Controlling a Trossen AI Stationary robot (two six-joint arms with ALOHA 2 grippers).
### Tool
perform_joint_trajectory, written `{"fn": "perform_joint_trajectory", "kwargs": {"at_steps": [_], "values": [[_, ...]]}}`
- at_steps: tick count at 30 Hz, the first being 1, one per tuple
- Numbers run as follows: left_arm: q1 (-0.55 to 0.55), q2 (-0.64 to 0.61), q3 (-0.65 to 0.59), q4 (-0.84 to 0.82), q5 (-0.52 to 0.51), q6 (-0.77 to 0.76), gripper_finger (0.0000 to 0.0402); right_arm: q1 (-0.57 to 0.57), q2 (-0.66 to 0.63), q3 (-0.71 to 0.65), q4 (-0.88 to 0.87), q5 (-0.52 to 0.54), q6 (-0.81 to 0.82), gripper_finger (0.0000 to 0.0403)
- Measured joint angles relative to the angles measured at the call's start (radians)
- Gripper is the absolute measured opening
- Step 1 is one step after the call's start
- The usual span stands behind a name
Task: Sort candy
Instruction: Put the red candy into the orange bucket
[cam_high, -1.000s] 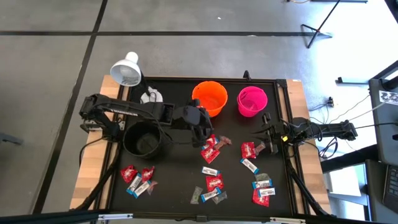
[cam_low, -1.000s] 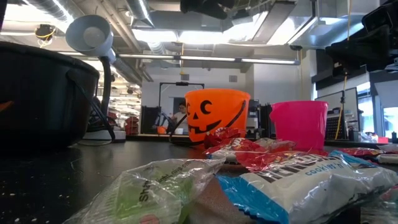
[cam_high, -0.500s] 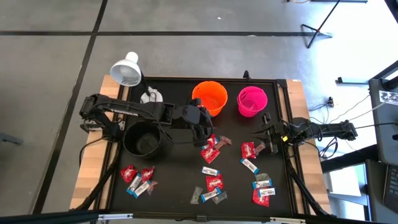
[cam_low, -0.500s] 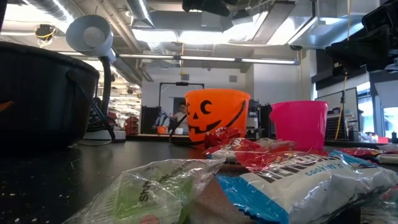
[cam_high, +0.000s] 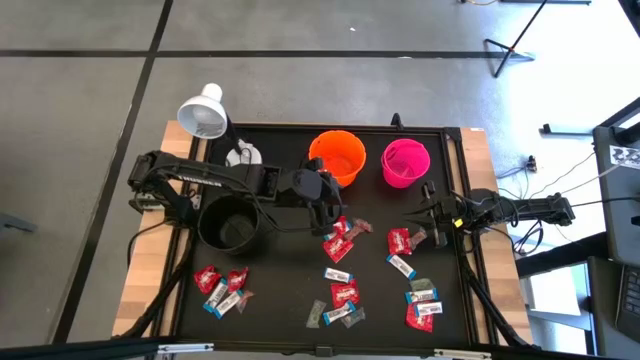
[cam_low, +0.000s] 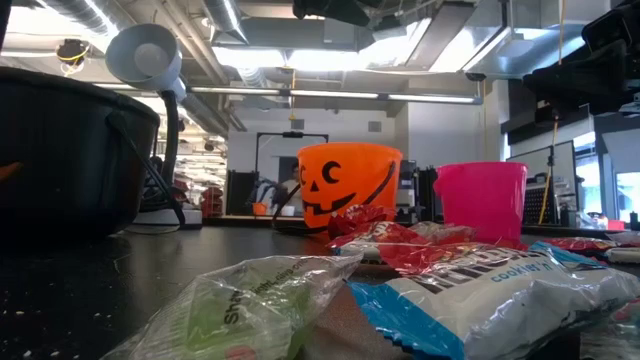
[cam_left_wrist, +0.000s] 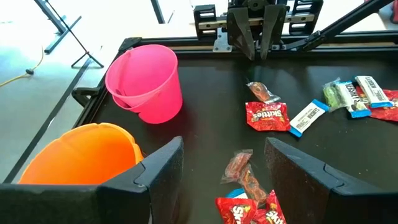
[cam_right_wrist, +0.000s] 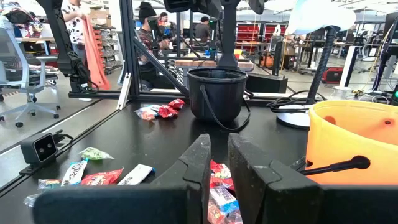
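Candy lies in loose groups on the black table: a red and blue cluster (cam_high: 340, 238) at the centre, more at the front left (cam_high: 222, 288), the front middle (cam_high: 340, 300) and the right (cam_high: 420, 300). My left gripper (cam_high: 326, 208) hangs open above the centre cluster. In its wrist view the fingers stand either side of a reddish sweet (cam_left_wrist: 239, 171) and red packets (cam_left_wrist: 249, 208) without touching them. My right gripper (cam_high: 420, 215) waits at the right edge, shut on nothing, pointing level across the table (cam_right_wrist: 219, 149).
An orange bucket (cam_high: 337, 155) and a pink bucket (cam_high: 405, 162) stand at the far edge, and a black bucket (cam_high: 232, 222) stands left of centre under my left arm. A white lamp (cam_high: 205, 112) is at the far left corner. In the low view, wrappers (cam_low: 400, 290) fill the foreground.
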Motion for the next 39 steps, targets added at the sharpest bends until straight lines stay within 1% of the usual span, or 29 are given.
{"fn": "perform_joint_trajectory", "kwargs": {"at_steps": [17, 32, 39], "values": [[-0.032, 0.0, 0.0, -0.004, -0.003, 0.0, 0.0215, 0.0, 0.0, 0.0, 0.0, 0.0, 0.0, 0.0058], [-0.032, 0.0, 0.0, -0.004, -0.005, 0.0, 0.0215, 0.0, 0.0, 0.0, 0.0, 0.0, 0.0, 0.0058], [-0.031, -0.001, 0.0, -0.003, -0.036, 0.0, 0.0215, 0.0, 0.0, 0.0, 0.0, 0.0, 0.0, 0.0058]]}}
